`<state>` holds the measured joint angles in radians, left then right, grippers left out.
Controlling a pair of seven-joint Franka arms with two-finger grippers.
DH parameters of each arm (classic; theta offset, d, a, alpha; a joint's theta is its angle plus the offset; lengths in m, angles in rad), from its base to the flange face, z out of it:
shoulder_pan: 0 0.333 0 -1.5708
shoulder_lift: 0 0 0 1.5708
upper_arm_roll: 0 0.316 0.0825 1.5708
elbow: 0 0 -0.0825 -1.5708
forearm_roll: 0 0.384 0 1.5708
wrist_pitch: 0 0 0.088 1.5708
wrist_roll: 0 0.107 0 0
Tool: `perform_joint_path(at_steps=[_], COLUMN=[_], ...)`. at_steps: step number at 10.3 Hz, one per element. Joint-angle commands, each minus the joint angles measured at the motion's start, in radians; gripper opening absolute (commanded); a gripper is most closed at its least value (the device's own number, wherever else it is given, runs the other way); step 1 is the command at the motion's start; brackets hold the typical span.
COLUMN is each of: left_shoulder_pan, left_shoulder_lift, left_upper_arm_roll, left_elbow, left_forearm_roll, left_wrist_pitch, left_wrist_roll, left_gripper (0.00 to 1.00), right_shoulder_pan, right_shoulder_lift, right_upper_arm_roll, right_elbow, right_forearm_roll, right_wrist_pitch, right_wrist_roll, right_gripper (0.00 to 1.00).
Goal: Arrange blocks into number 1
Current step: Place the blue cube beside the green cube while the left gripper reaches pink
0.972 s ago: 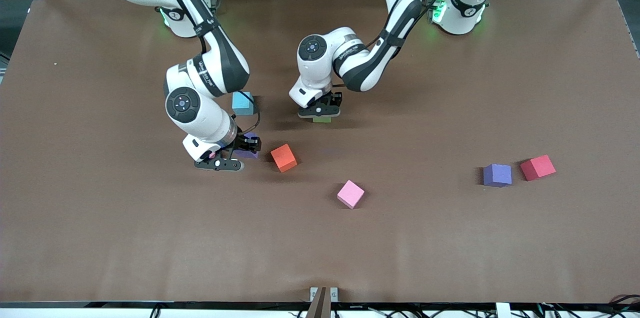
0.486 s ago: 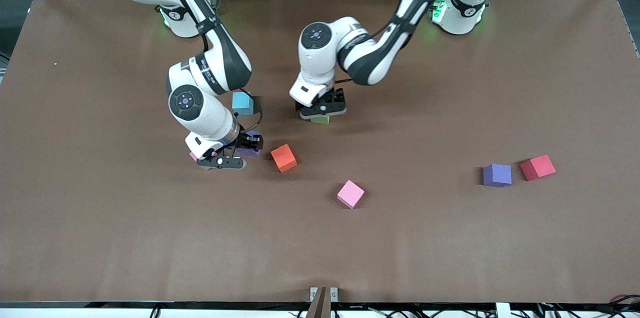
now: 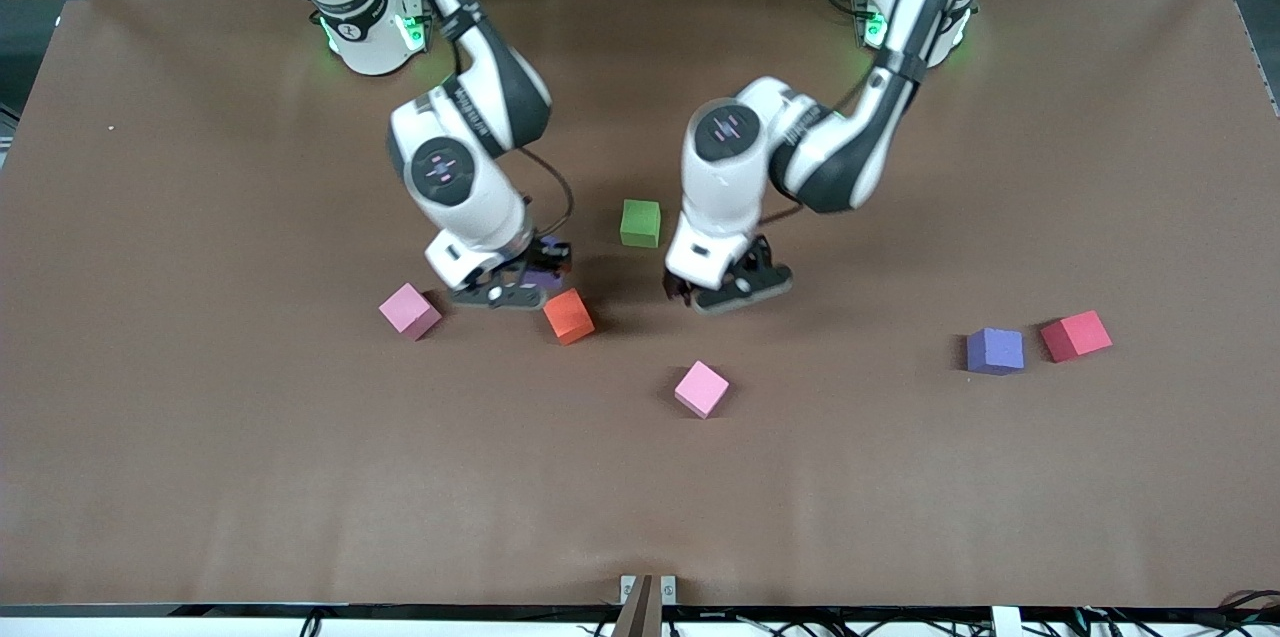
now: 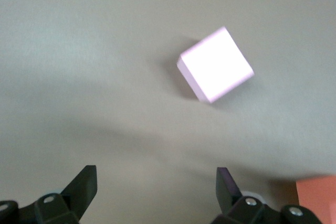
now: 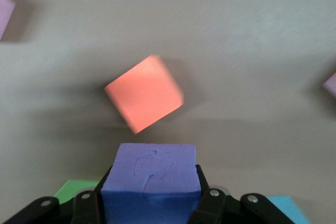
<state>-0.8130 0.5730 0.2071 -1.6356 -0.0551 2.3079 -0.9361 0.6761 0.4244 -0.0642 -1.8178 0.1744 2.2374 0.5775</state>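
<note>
Blocks scattered, no "1" shape yet. Green block (image 3: 640,222) sits alone on the tabletop (image 3: 200,457) near the middle, farther from the front camera than the rest. Orange block (image 3: 568,315) lies nearer the camera, between the two arms. Purple block (image 5: 149,174) is pinched between the right gripper (image 3: 527,283) fingers, held well above the tabletop beside the orange block, mostly hidden in the front view but plain in the right wrist view. One pink block (image 3: 409,310) lies toward the right arm's end, beside the right gripper; a second pink block (image 3: 701,388) lies nearer the camera than the orange one, under the left wrist camera's gaze (image 4: 216,64). Left gripper (image 3: 728,289) hovers empty over bare tabletop between the green block and the second pink block, fingers (image 4: 84,187) spread wide. A second purple block (image 3: 994,350) and a red block (image 3: 1075,335) sit just beside each other toward the left arm's end, well apart from the others. A light blue corner shows at the edge of the right wrist view only. Progress judgement: early; the green block looks like the only placed piece, if that. Left: line the other blocks up with it in a column.
</note>
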Motion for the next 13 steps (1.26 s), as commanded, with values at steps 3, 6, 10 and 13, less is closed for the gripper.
perform_joint_path(at_steps=[3, 6, 10, 13], left_shoulder_pan=[0.001, -0.005, -0.061, -0.097], left_shoulder_lift=[0.105, 0.133, 0.246, 0.28], left_upper_arm_roll=[0.161, 0.184, 0.314, 0.371], left_elbow=[0.121, 0.169, 0.305, 0.327], left_forearm_roll=[-0.35, -0.356, -0.507, -0.626], left_wrist_pitch=[-0.016, -0.021, -0.105, -0.107], left_wrist_roll=[0.336, 0.341, 0.339, 0.327], left_gripper=[1.0, 1.0, 1.0, 1.0], right_shoulder_pan=[0.108, 0.121, 0.172, 0.201], right_shoulder_lift=[0.112, 0.168, 0.243, 0.243], right_upper_arm_roll=[-0.014, -0.016, -0.051, -0.049], right_elbow=[0.106, 0.123, 0.195, 0.172], right_forearm_roll=[0.011, 0.011, 0.013, 0.014], right_wrist_pitch=[0.036, 0.113, 0.148, 0.146], right_wrist_roll=[0.106, 0.124, 0.162, 0.165], right_gripper=[0.53, 0.53, 0.53, 0.53])
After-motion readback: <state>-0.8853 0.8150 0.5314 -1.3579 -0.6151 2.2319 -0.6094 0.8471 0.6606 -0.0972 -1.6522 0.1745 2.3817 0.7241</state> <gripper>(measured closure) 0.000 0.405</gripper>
